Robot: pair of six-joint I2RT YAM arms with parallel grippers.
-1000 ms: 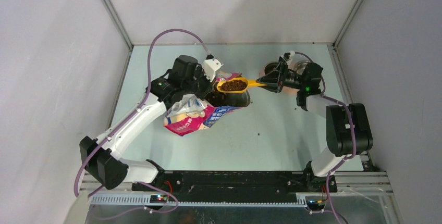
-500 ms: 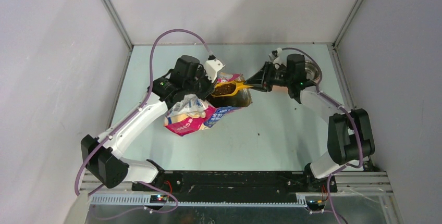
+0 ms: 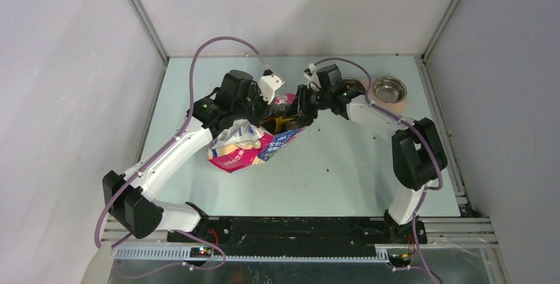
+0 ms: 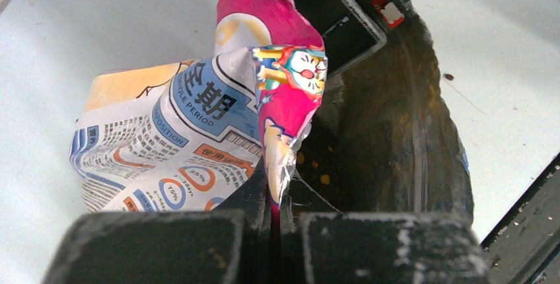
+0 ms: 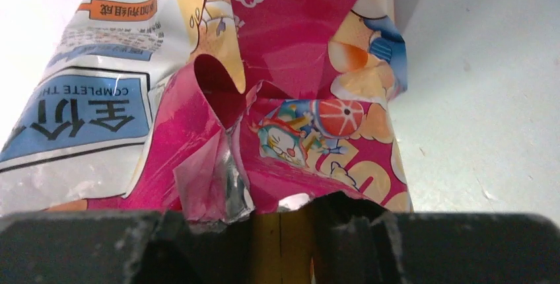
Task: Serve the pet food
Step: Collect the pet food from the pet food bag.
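**A:** How is the bag kept open?

**B:** Its torn top edge is pinched by the left claw, whose fingers are pressed together on the foil. The mouth is thus held up and gaping toward the other arm.

**A:** And the right claw?

**B:** It is clamped on the yellow handle of the scoop, which is pushed into the bag's mouth. The scoop's cup is hidden behind crumpled foil.

**A:** Where is the kibble to be found?

**B:** Inside the bag, it is judged. Only a few pellets are made out against the dark lining, and the bulk is hidden.

**A:** Where is it meant to be served?

**B:** A steel bowl is set at the far right of the table, well apart from the bag. No kibble is made out in it. A load was already in the scoop as it went into the bag, and the scoop should be kept level when drawn out, or pellets may be spilled.
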